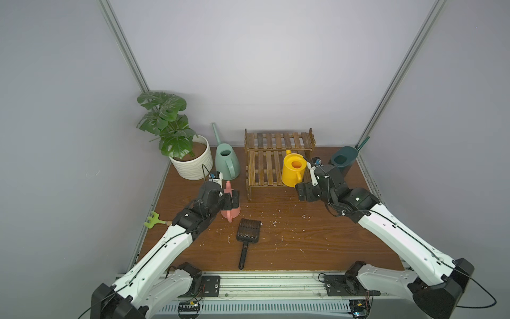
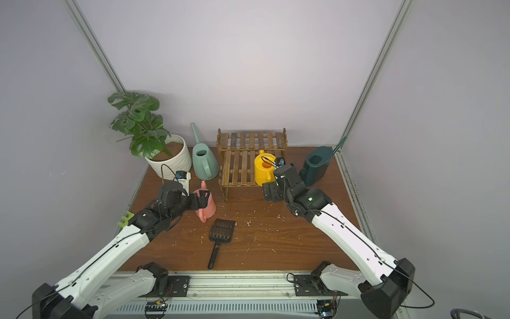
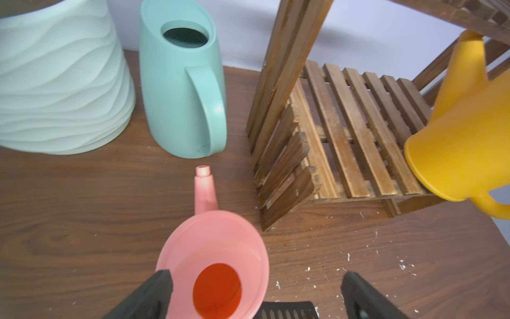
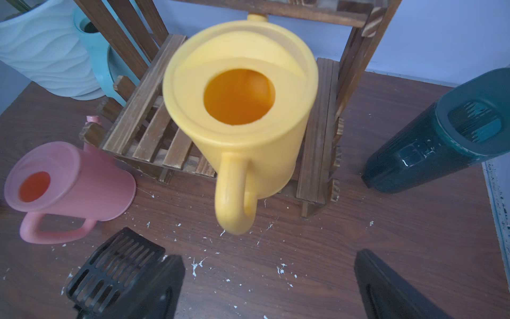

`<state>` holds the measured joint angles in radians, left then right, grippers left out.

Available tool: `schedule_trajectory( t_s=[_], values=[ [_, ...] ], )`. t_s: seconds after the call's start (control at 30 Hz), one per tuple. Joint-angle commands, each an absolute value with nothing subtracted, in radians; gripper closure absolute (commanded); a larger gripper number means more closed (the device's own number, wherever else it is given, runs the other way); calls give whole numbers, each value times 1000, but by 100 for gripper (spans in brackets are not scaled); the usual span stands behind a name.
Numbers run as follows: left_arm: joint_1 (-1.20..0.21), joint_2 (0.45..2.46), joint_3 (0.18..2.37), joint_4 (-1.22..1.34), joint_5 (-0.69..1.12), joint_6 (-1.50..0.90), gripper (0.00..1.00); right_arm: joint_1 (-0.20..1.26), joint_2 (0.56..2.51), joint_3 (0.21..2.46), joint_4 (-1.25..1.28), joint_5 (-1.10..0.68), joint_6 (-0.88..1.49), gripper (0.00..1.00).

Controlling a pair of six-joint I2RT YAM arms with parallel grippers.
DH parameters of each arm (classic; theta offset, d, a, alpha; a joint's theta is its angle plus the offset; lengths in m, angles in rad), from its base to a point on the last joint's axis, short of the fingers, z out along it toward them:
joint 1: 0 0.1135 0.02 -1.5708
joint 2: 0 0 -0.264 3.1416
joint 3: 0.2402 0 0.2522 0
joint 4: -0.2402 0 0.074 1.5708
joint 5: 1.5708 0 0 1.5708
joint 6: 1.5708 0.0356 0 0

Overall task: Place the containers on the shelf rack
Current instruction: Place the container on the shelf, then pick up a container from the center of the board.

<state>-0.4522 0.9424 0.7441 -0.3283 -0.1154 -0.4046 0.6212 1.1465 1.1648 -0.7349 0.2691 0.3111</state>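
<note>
The small two-tier rack of dark brown wooden slats is standing at the back of the brown wood-grain table. The small yellow mug-like plastic watering can is sitting upright on the rack's lower tier, at the end nearest the right arm, with its loop handle sticking out over the rack's front edge. The right gripper is hanging just in front of that handle with its jaws spread wide and nothing between them, so the can is standing released. The small pink mug-like plastic watering can is resting on the table in front of the rack's other end, spout pointing back. The left gripper is hovering over it, jaws fully apart and straddling it. One of its black fingers is lying right beside the can's rim, though whether it is touching cannot be told. The tall mint-green conical plastic watering can is standing just beside the rack on the left arm's side. The tall dark-teal plastic watering can is standing near the rack on the right arm's side.
</note>
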Motion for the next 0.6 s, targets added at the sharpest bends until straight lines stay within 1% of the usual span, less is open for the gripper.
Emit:
schedule_trajectory(
  t_s=[0.0, 0.3, 0.43, 0.57],
  values=[
    [-463, 908, 719, -391, -164, -444, 1, 615, 1112, 1117, -686, 289, 279, 1],
    [-550, 916, 654, -434, -160, -518, 0, 587, 1026, 1034, -656, 292, 255, 1],
    [-596, 946, 618, -431, -214, -563, 1, 581, 1009, 1017, -647, 274, 258, 1],
    [-600, 948, 575, -395, -287, -586, 3, 580, 998, 992, -638, 262, 259, 1]
  ],
)
